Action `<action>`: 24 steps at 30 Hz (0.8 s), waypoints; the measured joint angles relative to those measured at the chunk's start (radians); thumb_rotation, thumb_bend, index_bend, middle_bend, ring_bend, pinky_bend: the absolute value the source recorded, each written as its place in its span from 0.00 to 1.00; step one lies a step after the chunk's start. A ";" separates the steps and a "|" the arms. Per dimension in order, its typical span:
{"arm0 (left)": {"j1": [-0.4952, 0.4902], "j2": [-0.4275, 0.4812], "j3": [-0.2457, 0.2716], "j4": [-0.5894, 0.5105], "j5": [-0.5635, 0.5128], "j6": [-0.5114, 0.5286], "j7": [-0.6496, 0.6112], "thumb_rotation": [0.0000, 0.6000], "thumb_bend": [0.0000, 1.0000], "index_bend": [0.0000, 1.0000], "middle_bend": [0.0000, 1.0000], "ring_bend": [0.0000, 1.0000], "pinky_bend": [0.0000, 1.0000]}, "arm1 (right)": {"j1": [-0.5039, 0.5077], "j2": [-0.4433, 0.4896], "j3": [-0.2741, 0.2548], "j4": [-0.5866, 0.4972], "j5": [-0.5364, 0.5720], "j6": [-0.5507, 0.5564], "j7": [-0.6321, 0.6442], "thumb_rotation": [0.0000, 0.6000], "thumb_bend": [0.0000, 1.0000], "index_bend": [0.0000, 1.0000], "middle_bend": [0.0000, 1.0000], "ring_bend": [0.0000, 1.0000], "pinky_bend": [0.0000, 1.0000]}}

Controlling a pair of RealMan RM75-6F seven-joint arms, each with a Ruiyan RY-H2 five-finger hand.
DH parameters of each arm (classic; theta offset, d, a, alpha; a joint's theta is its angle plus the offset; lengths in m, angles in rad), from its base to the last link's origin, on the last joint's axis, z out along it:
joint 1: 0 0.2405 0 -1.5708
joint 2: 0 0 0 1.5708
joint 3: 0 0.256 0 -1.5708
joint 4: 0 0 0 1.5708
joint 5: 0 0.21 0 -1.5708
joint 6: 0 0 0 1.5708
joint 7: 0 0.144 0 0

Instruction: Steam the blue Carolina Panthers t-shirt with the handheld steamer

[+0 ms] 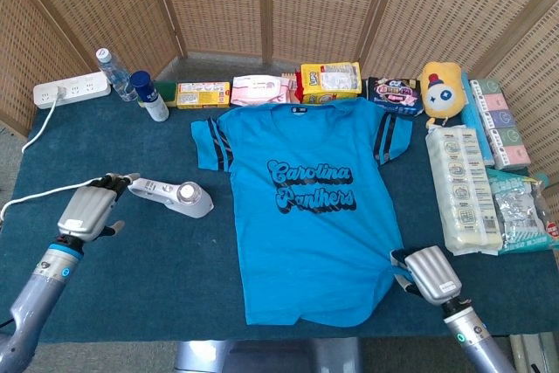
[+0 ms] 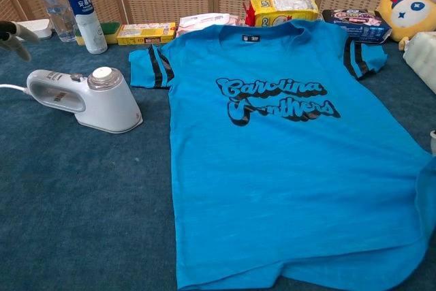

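Wicker screens back a table covered in dark blue-green cloth. On it the blue Panthers shirt lies face up, collar toward the screens, its lettering readable from the head view. The near right corner of the hem is bunched and lifted where the right hand meets it; the fingers curl down at that edge and seem to grip the fabric, though the hold itself is hidden under the hand.

Left of the shirt, apart from it, the white steamer rests on the cloth, its cord trailing off toward the left edge. The left hand is just beside the steamer's handle end, fingers extended toward it and slightly apart, holding nothing; I cannot tell whether the fingertips touch the handle. In the chest view only its fingertips show at the left border, above the steamer.

Along the back edge stand a power strip, a water bottle, a blue-capped bottle, several snack packs and a yellow plush. More packs line the right side.
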 measured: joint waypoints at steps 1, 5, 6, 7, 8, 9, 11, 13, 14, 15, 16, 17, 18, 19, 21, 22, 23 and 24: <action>-0.009 -0.016 -0.004 0.016 -0.012 -0.004 0.008 1.00 0.23 0.11 0.25 0.18 0.31 | -0.001 0.001 0.001 0.000 0.001 0.001 0.002 1.00 0.52 0.68 0.65 0.68 0.77; -0.044 -0.075 -0.017 0.081 -0.054 -0.020 0.029 1.00 0.23 0.11 0.25 0.18 0.31 | -0.004 0.000 0.001 0.003 0.002 0.007 0.007 1.00 0.52 0.68 0.65 0.69 0.77; -0.052 -0.088 -0.019 0.096 -0.061 -0.024 0.034 1.00 0.23 0.11 0.25 0.18 0.31 | -0.005 0.000 0.002 0.005 0.003 0.008 0.009 1.00 0.52 0.68 0.65 0.69 0.77; -0.057 -0.097 -0.020 0.107 -0.065 -0.026 0.036 1.00 0.23 0.11 0.25 0.18 0.31 | -0.006 -0.001 0.002 0.006 0.003 0.009 0.009 1.00 0.52 0.68 0.65 0.69 0.77; -0.063 -0.105 -0.021 0.118 -0.068 -0.027 0.038 1.00 0.23 0.11 0.25 0.18 0.31 | -0.006 -0.001 0.002 0.008 0.005 0.009 0.010 1.00 0.52 0.68 0.65 0.69 0.77; -0.069 -0.117 -0.022 0.133 -0.070 -0.029 0.040 1.00 0.23 0.11 0.25 0.18 0.31 | -0.006 -0.001 0.003 0.009 0.006 0.008 0.011 1.00 0.52 0.68 0.65 0.69 0.77; -0.080 -0.136 -0.023 0.157 -0.072 -0.030 0.040 1.00 0.24 0.11 0.25 0.18 0.31 | -0.006 -0.001 0.004 0.010 0.007 0.007 0.012 1.00 0.52 0.68 0.65 0.69 0.77; -0.087 -0.151 -0.023 0.174 -0.070 -0.030 0.035 1.00 0.24 0.11 0.25 0.18 0.31 | -0.005 -0.001 0.006 0.012 0.008 0.006 0.013 1.00 0.52 0.68 0.65 0.69 0.77; -0.089 -0.157 -0.023 0.183 -0.068 -0.030 0.032 1.00 0.25 0.11 0.25 0.18 0.31 | -0.004 -0.001 0.006 0.012 0.009 0.006 0.013 1.00 0.52 0.68 0.65 0.69 0.77; -0.093 -0.165 -0.023 0.193 -0.065 -0.030 0.027 1.00 0.25 0.11 0.25 0.18 0.31 | -0.004 -0.001 0.007 0.012 0.009 0.005 0.014 1.00 0.52 0.68 0.65 0.69 0.77; -0.095 -0.171 -0.022 0.202 -0.063 -0.029 0.025 1.00 0.26 0.11 0.25 0.18 0.31 | -0.004 -0.001 0.007 0.012 0.010 0.004 0.014 1.00 0.52 0.68 0.65 0.69 0.77; -0.098 -0.177 -0.022 0.212 -0.059 -0.029 0.022 1.00 0.26 0.11 0.25 0.18 0.31 | -0.003 0.000 0.008 0.013 0.011 0.003 0.014 1.00 0.52 0.68 0.65 0.69 0.77; -0.101 -0.186 -0.020 0.226 -0.055 -0.028 0.019 1.00 0.26 0.11 0.25 0.18 0.31 | -0.003 0.000 0.008 0.013 0.012 0.003 0.014 1.00 0.52 0.68 0.65 0.69 0.77; -0.104 -0.194 -0.019 0.239 -0.051 -0.028 0.016 1.00 0.26 0.11 0.25 0.18 0.31 | -0.003 0.001 0.009 0.013 0.013 0.002 0.015 1.00 0.52 0.68 0.65 0.70 0.77; -0.112 -0.218 -0.016 0.275 -0.040 -0.027 0.004 1.00 0.26 0.11 0.25 0.18 0.31 | -0.004 0.002 0.011 0.013 0.017 0.002 0.015 1.00 0.52 0.68 0.65 0.70 0.77; -0.115 -0.230 -0.014 0.293 -0.034 -0.027 -0.004 1.00 0.26 0.11 0.25 0.18 0.31 | -0.004 0.003 0.011 0.013 0.019 0.001 0.015 1.00 0.52 0.68 0.65 0.70 0.78; -0.118 -0.242 -0.013 0.310 -0.027 -0.025 -0.012 1.00 0.26 0.11 0.25 0.18 0.31 | -0.004 0.003 0.012 0.013 0.019 0.001 0.016 1.00 0.52 0.68 0.65 0.70 0.78; -0.122 -0.258 -0.011 0.333 -0.017 -0.022 -0.023 1.00 0.26 0.11 0.25 0.18 0.31 | -0.004 0.004 0.012 0.013 0.021 0.000 0.016 1.00 0.52 0.68 0.65 0.70 0.78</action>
